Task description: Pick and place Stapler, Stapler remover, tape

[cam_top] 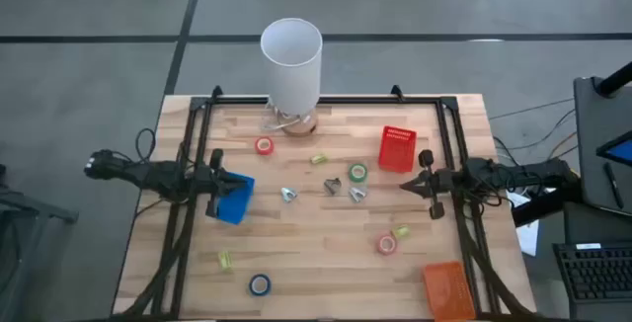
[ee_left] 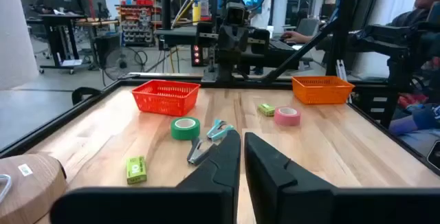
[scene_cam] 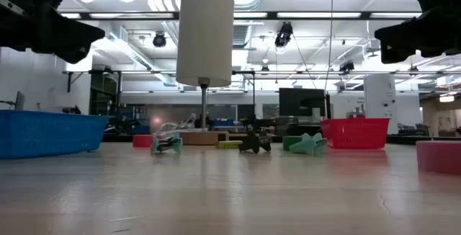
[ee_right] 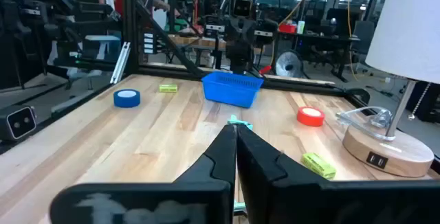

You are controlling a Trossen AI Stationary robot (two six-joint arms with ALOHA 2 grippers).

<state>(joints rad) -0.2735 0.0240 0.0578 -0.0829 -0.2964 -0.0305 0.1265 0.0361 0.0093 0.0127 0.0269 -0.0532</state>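
Both arms hover above the table and hold nothing. My left gripper (cam_top: 240, 180) is shut over the blue bin (cam_top: 233, 201) at the table's left. My right gripper (cam_top: 405, 184) is shut at the table's right, beside the red bin (cam_top: 396, 148). Lying flat on the table are a red tape roll (cam_top: 264, 145), a green one (cam_top: 357, 172), a pink one (cam_top: 386, 244) and a blue one (cam_top: 260, 284). Three small yellow-green staplers (cam_top: 318, 159) (cam_top: 400, 231) (cam_top: 225, 260) lie scattered. Three staple removers (cam_top: 288, 195) (cam_top: 331, 186) (cam_top: 356, 195) sit mid-table. In the left wrist view the green tape (ee_left: 184, 128) and a teal remover (ee_left: 218, 129) lie ahead.
A lamp with a white shade (cam_top: 291, 57) stands on a round wooden base (cam_top: 293, 121) at the far edge's middle. An orange bin (cam_top: 447, 289) sits at the near right corner. A black frame rail (cam_top: 326, 100) runs round the table. Bare wood lies along the near middle.
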